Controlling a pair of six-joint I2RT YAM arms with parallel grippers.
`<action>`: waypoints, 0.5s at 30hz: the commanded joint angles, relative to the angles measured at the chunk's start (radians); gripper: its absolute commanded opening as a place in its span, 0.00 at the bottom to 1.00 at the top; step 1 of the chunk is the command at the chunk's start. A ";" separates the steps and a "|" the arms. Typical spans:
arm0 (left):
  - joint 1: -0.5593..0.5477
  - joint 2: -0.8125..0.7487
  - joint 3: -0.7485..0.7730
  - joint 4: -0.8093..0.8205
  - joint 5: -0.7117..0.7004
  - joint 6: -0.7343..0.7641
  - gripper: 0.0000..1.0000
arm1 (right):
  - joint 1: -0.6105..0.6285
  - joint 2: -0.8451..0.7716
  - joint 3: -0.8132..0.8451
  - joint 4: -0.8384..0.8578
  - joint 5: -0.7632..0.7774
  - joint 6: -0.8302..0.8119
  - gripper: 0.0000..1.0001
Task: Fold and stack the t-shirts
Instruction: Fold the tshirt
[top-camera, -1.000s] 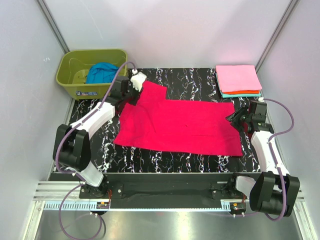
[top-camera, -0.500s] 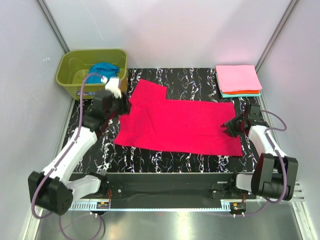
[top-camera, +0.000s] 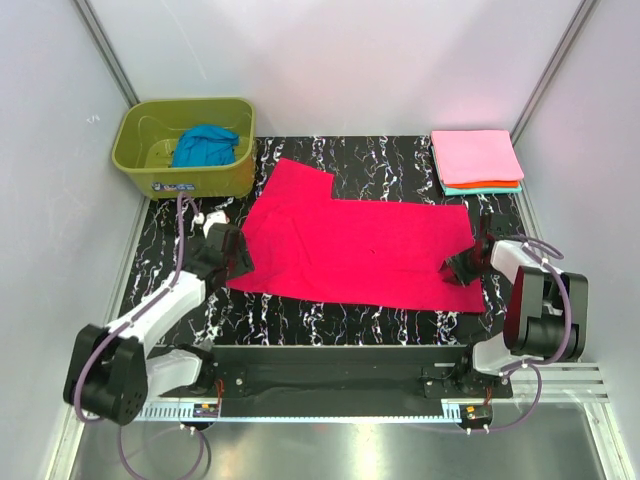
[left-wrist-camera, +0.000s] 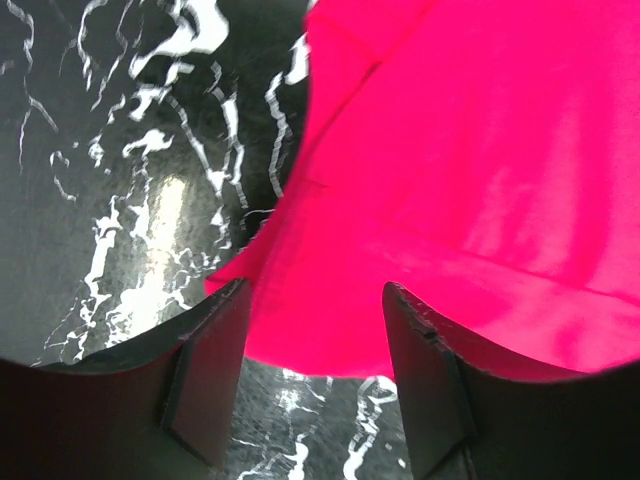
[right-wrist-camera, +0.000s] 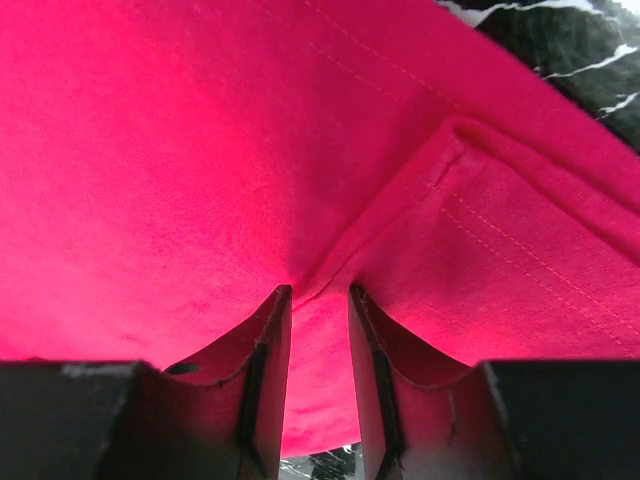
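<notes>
Top external: since half a second ago the left gripper (top-camera: 228, 257) has slid from the far-left sleeve area down toward the near edge. It now sits at the near-left corner of the crimson-red t-shirt (top-camera: 360, 245), with its arm folded lower along the table's left side. The right gripper (top-camera: 462, 268) has also drawn nearer and now sits on the shirt's near-right corner. The shirt itself has not shifted. It lies spread over the middle of the black marbled table (top-camera: 390, 155), mostly smooth, with one sleeve jutting toward the olive-green tub (top-camera: 130, 135). The tub stands at the far-left corner and holds a bunched blue t-shirt (top-camera: 205, 146). At the far-right corner is a folded stack, with the light pink t-shirt (top-camera: 476, 155) on top and the edges of the orange t-shirt (top-camera: 492, 184) and teal t-shirt (top-camera: 470, 190) showing beneath. Nothing lies on the red cloth except the two grippers.

Left wrist: the dark fingers (left-wrist-camera: 205, 370) are spread wide, straddling the shirt's hem corner without closing on it. Bare marble shows to the left.

Right wrist: the fingers (right-wrist-camera: 268, 370) stand close together, and a crease of red cloth runs into the narrow gap, but is not pinched there. A stitched hem lies folded over to the right.
</notes>
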 joint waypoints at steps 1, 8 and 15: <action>-0.002 0.063 -0.002 0.033 -0.079 -0.031 0.59 | -0.005 0.010 0.031 -0.013 0.099 -0.036 0.36; 0.003 0.187 0.041 0.018 -0.122 -0.031 0.54 | -0.049 0.049 0.044 -0.020 0.161 -0.118 0.37; 0.005 0.229 0.114 -0.052 -0.115 -0.003 0.51 | -0.068 0.086 0.072 -0.022 0.118 -0.151 0.36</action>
